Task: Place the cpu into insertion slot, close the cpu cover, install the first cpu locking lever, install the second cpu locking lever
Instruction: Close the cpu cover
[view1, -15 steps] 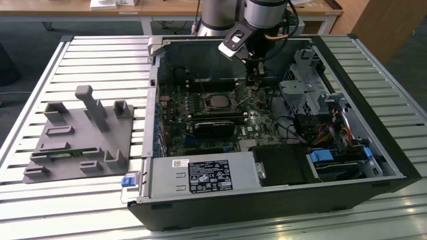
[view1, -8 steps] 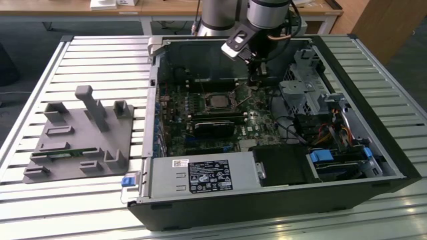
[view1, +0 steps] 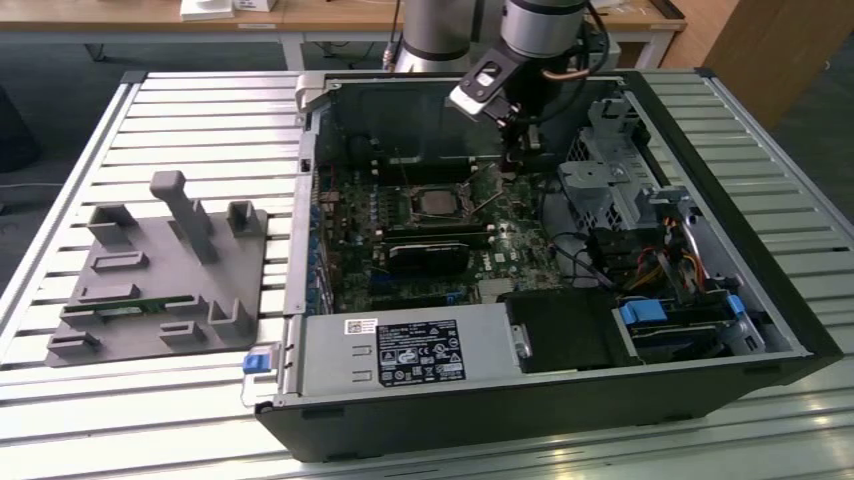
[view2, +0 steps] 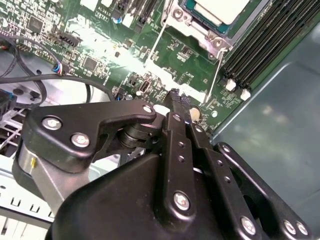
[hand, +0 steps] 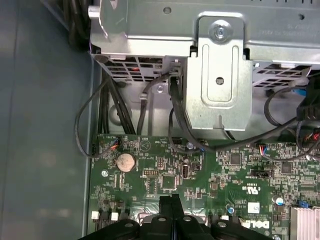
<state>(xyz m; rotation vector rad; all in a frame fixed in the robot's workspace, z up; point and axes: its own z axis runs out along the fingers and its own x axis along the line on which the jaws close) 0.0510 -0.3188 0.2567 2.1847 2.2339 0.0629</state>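
The open computer case (view1: 534, 425) lies on the slatted table (view1: 200, 110) toward the exterior view's right edge, a fixture block (view1: 147, 290) toward its left edge. In the case, the cpu (view1: 434, 203) sits in the insertion slot (view2: 175, 22) mid-motherboard (view1: 527, 250), memory slots (view2: 260, 45) just beside it. The gripper (hand: 170, 199) hangs above the motherboard, near the slot.

On the green board (hand: 140, 192), just beside the pincer (hand: 170, 201), big white letters (hand: 250, 226) are printed. A small white sticker (hand: 253, 207) and a white round sign (hand: 252, 190) sit close to them. Tiny white letters and numbers dot the board all around the pincer, too small to read. Far from the pincer, a black label (view1: 418, 352) full of little white signs and a white sticker with bars (view1: 363, 326) sit on the grey box (view1: 334, 380). Their words are too small to read.
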